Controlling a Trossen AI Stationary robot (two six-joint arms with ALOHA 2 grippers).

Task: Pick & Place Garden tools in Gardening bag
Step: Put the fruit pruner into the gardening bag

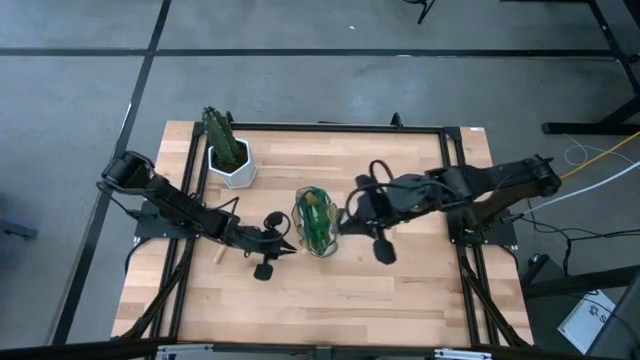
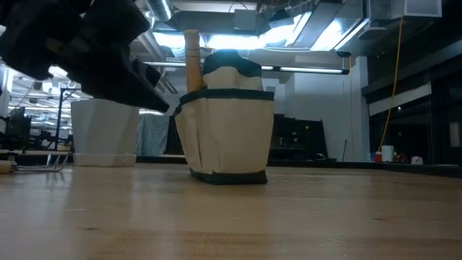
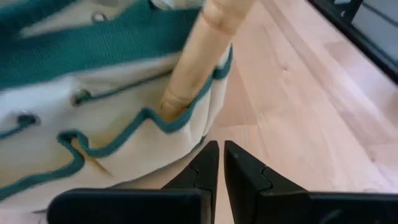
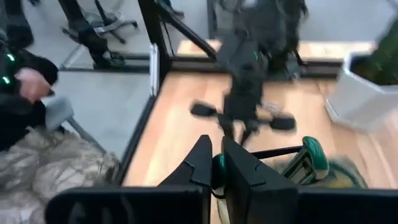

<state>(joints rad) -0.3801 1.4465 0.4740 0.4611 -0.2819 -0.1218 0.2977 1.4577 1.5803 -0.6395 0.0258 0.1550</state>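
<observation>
While the surface (image 1: 400, 290) carries the gardening bag (image 1: 317, 222) between both arms, a placing step appears to be ending: a wooden handle (image 3: 199, 56) stands in the bag's side pocket, just ahead of the left tool (image 3: 221, 163), which is clenched on nothing. The right tool (image 4: 215, 163), clenched on the bag's green strap (image 4: 219, 165), seems to steady it. Next, the left tool's withdrawal is probably called for, without snagging the pocket.

Grey floor (image 1: 320, 90), bright ceiling lights (image 2: 317, 32)
</observation>
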